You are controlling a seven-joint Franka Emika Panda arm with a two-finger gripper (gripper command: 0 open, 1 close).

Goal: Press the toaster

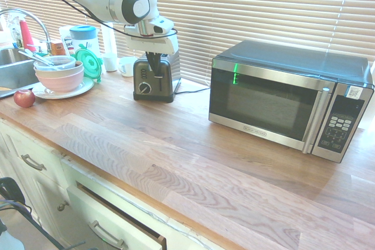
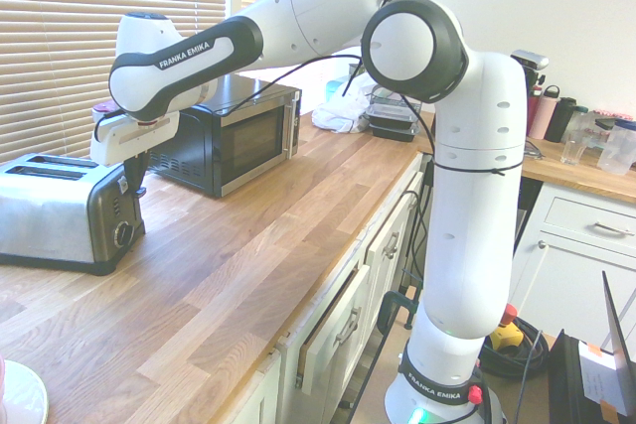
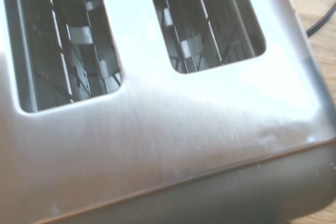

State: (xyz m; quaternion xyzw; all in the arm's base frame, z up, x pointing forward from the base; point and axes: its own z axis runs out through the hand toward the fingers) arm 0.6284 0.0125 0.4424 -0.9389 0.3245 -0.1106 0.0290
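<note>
The toaster stands at the back of the wooden counter, its end face with the round dial turned toward the first exterior camera. From the other side, the toaster shows its two slots on top. My gripper points straight down against the upper part of that end face, over the slider slot, fingers close together and shut. The same gripper hangs at the toaster's right end. The wrist view looks down on the toaster's brushed top and both empty slots.
A large microwave sits to the right of the toaster. To the left are stacked bowls on a plate, a red apple, a green lid, a white cup and the sink. A drawer stands ajar below the counter's front edge.
</note>
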